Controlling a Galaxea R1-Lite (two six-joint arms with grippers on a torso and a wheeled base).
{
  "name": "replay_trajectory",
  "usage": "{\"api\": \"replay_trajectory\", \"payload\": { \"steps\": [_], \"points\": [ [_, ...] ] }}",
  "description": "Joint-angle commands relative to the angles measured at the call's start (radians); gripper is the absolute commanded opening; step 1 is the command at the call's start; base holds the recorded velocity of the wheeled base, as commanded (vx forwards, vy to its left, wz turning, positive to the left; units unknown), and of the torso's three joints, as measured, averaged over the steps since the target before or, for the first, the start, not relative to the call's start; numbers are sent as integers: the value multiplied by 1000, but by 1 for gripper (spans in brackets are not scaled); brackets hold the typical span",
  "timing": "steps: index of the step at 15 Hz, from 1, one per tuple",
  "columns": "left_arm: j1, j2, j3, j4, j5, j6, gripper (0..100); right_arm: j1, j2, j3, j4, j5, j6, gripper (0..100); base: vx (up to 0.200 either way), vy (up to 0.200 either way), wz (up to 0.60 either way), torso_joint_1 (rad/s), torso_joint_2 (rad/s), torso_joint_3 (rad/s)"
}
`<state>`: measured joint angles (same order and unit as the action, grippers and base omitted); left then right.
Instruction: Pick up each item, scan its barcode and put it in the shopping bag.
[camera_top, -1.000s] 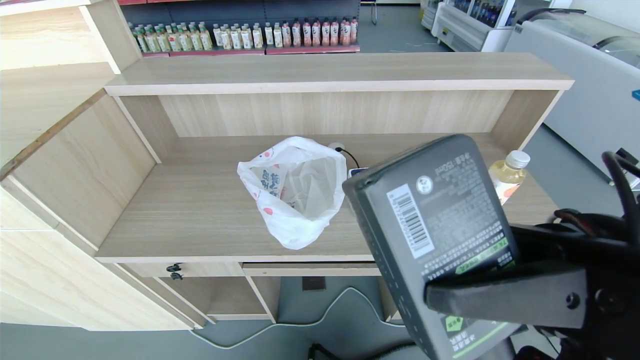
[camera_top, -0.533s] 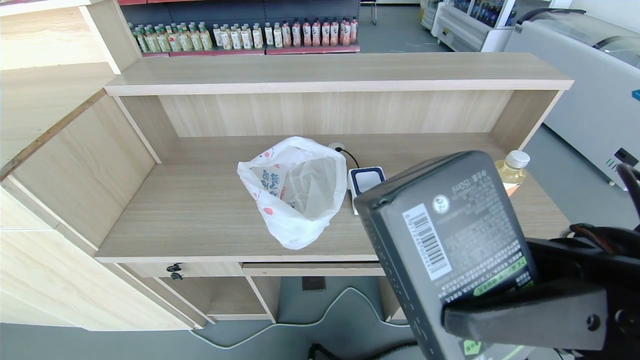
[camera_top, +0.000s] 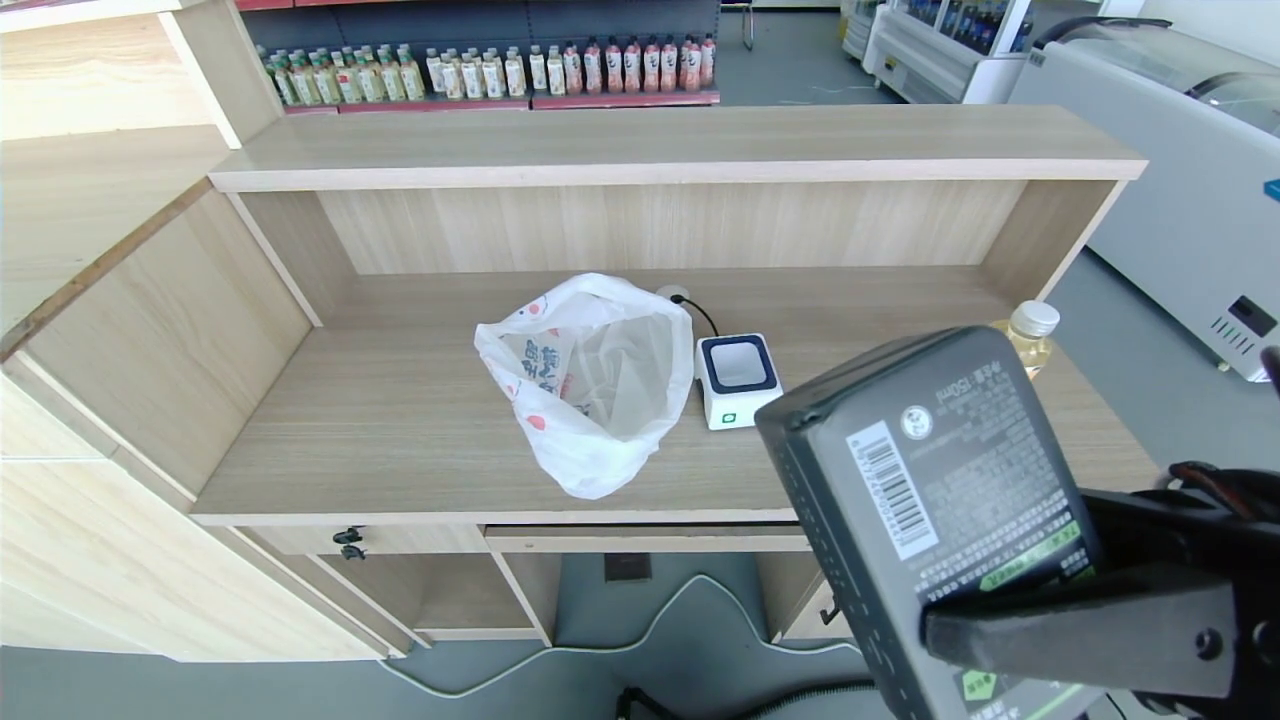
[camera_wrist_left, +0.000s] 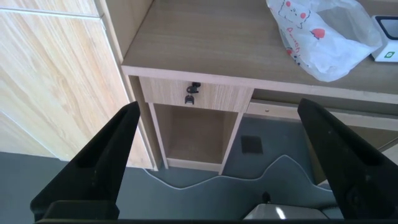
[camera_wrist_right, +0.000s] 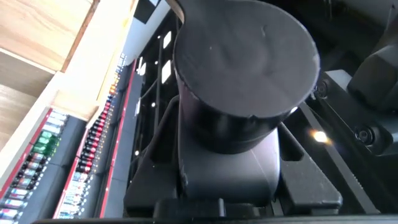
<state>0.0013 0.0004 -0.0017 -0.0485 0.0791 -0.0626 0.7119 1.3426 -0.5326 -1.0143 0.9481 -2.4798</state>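
My right gripper (camera_top: 1000, 640) is shut on a dark grey flat bottle (camera_top: 930, 490), held up close at the lower right of the head view with its white barcode label (camera_top: 892, 488) facing up. Its round black cap (camera_wrist_right: 245, 68) shows in the right wrist view. The white shopping bag (camera_top: 590, 385) with red prints lies open on the wooden counter (camera_top: 400, 430). A small white scanner (camera_top: 737, 378) stands just right of the bag. My left gripper (camera_wrist_left: 224, 168) is open, low in front of the counter's drawer.
A pale drink bottle (camera_top: 1028, 335) with a white cap stands at the counter's right end, mostly hidden by the held bottle. The counter has a raised back wall and side walls. A cable (camera_top: 700, 312) runs behind the scanner. Shelves and freezers stand beyond.
My right gripper has carried the dark bottle rightward and lower in the head view, uncovering the scanner. The bag and scanner stayed put.
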Motion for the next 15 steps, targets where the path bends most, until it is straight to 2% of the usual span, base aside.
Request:
{"api": "replay_trajectory", "payload": {
  "steps": [1,10,12,13,15],
  "points": [
    [0,0,0,-1,1,0,100,-8,-11,3,0,1,-1,0,0,0,0,0,0,0],
    [0,0,0,-1,1,0,100,-8,-8,3,2,1,12,0,0,0,0,0,0,0],
    [0,0,0,-1,1,0,100,-25,0,-20,-6,-8,71,0,0,0,0,0,0,0],
    [0,0,0,-1,1,0,100,-83,20,-84,2,-72,216,0,0,0,0,0,0,0],
    [0,0,0,-1,1,0,100,-339,7,-47,39,-344,653,0,0,0,0,0,0,0]
  ]
}}
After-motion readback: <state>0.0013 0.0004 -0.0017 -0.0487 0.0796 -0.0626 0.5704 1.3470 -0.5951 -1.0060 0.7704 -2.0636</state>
